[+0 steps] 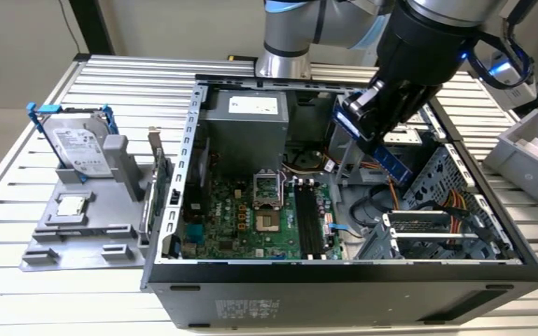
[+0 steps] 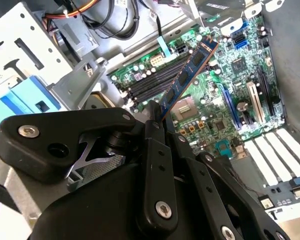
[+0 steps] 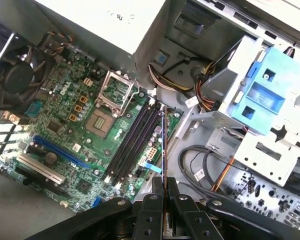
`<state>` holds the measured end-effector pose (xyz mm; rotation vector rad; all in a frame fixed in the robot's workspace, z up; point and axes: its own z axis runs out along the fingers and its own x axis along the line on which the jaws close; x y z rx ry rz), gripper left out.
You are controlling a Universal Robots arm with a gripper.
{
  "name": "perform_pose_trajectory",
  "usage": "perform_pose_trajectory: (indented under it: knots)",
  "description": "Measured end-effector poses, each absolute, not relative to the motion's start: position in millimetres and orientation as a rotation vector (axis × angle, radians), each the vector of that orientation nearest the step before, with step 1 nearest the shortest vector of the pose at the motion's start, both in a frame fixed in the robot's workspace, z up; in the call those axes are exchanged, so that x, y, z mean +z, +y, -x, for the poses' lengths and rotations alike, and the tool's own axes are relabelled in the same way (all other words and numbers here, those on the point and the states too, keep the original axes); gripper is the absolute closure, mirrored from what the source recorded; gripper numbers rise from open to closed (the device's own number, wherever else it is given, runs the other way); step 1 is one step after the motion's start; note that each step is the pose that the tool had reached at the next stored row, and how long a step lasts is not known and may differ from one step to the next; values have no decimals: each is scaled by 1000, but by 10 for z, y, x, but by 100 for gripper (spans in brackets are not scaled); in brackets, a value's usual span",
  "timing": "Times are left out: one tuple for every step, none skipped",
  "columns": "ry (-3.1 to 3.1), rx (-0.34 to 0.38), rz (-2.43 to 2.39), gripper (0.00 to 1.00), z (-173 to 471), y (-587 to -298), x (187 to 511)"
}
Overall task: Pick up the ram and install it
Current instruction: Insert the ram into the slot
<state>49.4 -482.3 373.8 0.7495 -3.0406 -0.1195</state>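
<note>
Second wrist view: gripper (image 2: 157, 114) clamped tight on middle of ram (image 2: 186, 77), stick poking straight out over motherboard (image 2: 225, 115). First wrist view: long axis at an angle to slots (image 3: 132, 142), hanging off to one side, not seated yet.

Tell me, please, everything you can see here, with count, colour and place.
ram: one, bluish with black chips, held above the motherboard
computer case: one, black and grey, open, on the table
motherboard: one, green, inside the case
memory slots: several, black, on the motherboard
CPU socket: one, silver, beside the slots
hard drive: one, silver with blue brackets, upright on the holder
CPU chip: one, silver, on the holder
holder: one, grey, to the exterior view's left of the case
bin: one, grey, at the exterior view's right
table: one, silver slats
arm: one, black and silver, over the case
fingers: black, shut on the ram
</note>
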Motion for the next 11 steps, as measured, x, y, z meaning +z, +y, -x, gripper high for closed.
perform_pose_trajectory:
  knots:
    - [-3043, -120, -741, 100, -494, -4823, 3738]
    - [-3046, -120, -731, 100, -494, -4823, 3737]
    - [-3048, -120, -722, 100, -494, -4823, 3736]
    - [-3050, -120, -713, 100, -494, -4824, 3736]
    - [-3053, -120, -703, 100, -494, -4824, 3736]
    - [-3055, -120, -693, 100, -494, -4823, 3736]
    - [-3058, -120, -683, 100, -494, -4823, 3735]
    - [-3060, -120, -674, 100, -494, -4823, 3735]
    - [-3062, -120, -665, 100, -494, -4823, 3735]
    - [-3065, -120, -655, 100, -494, -4823, 3735]
    - [-3067, -120, -646, 100, -494, -4823, 3736]
